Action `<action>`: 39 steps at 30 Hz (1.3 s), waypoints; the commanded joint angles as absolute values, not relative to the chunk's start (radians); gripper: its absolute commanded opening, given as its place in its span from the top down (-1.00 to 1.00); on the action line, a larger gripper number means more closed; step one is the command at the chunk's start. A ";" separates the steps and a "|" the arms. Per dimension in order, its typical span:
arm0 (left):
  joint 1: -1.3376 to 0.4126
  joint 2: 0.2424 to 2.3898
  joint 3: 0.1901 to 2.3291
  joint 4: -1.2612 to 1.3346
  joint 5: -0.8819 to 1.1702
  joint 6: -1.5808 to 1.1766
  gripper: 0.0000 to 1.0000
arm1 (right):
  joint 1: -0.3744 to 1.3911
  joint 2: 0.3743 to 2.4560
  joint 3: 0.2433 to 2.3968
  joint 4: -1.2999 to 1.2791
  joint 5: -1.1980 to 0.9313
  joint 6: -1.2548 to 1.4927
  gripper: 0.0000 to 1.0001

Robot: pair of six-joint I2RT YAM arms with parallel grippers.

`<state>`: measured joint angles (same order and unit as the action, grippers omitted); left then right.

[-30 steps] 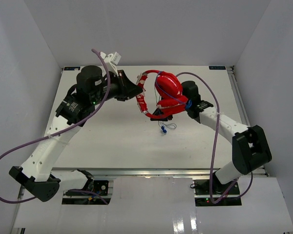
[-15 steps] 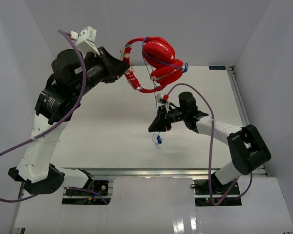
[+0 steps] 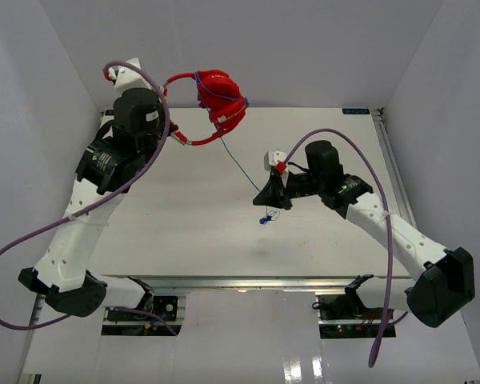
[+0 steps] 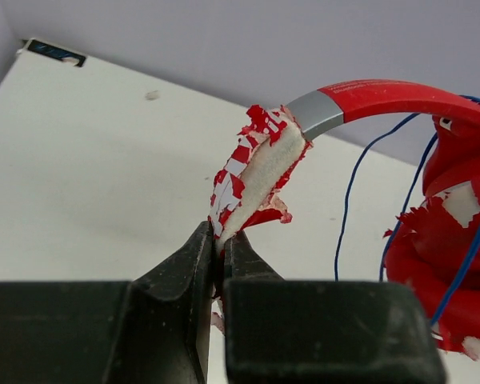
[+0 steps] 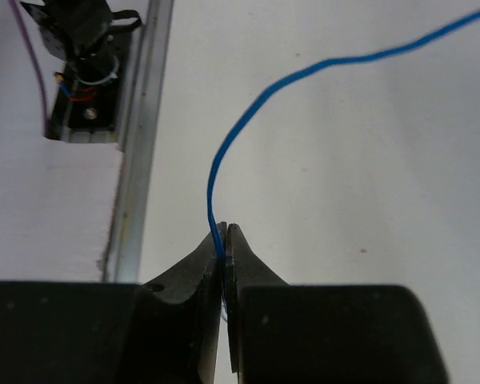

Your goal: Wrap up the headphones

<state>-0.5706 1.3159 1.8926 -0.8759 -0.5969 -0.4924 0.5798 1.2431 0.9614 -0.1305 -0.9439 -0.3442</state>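
The red headphones hang high above the table's far left, their cups folded together with blue cable looped round them. My left gripper is shut on the torn, red-and-white padded part of the headband; in the left wrist view the gripper pinches its lower end, and one cup shows at the right. The thin blue cable runs taut from the cups down to my right gripper, which is shut on it above mid-table. In the right wrist view the gripper clamps the cable. The cable's blue tip dangles below.
The white table is walled in by pale panels on three sides. A metal rail runs along its near edge, with electronics beyond it. Thick purple robot cables loop beside both arms.
My left arm has swung the headphones up and to the left. My right gripper has risen a little and shut on the blue cable, which now runs taut.
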 commanded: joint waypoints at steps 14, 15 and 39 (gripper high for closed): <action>-0.426 1.388 1.494 -0.698 -0.481 -0.368 1.00 | 0.893 1.356 1.692 -0.735 -0.066 -1.157 0.85; -0.427 1.379 1.464 -0.690 -0.445 -0.358 1.00 | 0.894 1.362 1.695 -0.701 -0.038 -1.158 0.85; -0.463 1.079 1.051 -0.556 0.379 -0.156 1.00 | 0.842 1.568 1.731 -0.424 0.152 -1.068 0.85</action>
